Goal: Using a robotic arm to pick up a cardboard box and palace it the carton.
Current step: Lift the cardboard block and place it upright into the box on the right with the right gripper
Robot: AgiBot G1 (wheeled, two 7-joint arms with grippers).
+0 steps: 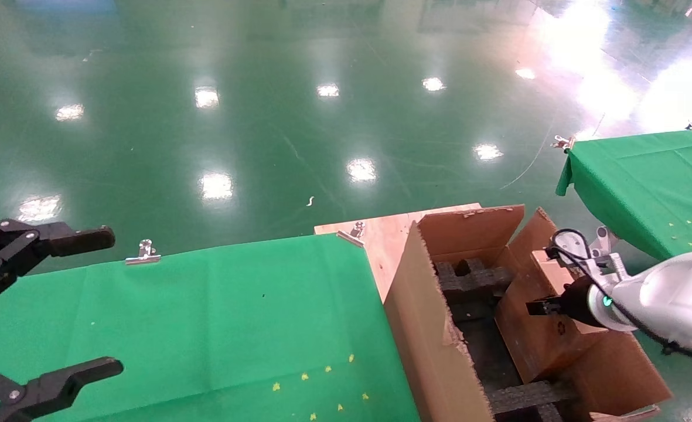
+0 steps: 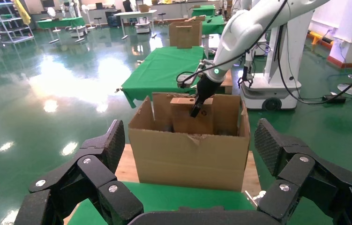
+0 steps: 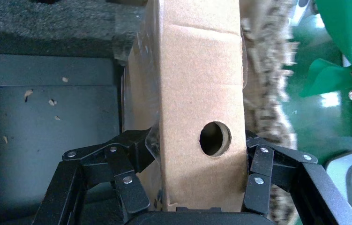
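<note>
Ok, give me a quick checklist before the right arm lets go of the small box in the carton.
1. Right claw clamped on the cardboard box: ok.
2. Box inside the carton walls: ok, seen in the head and left wrist views.
3. Box resting on the foam inserts or carton floor: cannot tell.
4. Box upright, not wedged against the flap: cannot tell.
5. Left claw open, clear of the carton, over the green table: ok.

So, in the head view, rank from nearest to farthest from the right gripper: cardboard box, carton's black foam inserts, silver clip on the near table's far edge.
1. Cardboard box, held in the right gripper.
2. Foam inserts, inside the carton, to its left.
3. Silver clip, far left.
</note>
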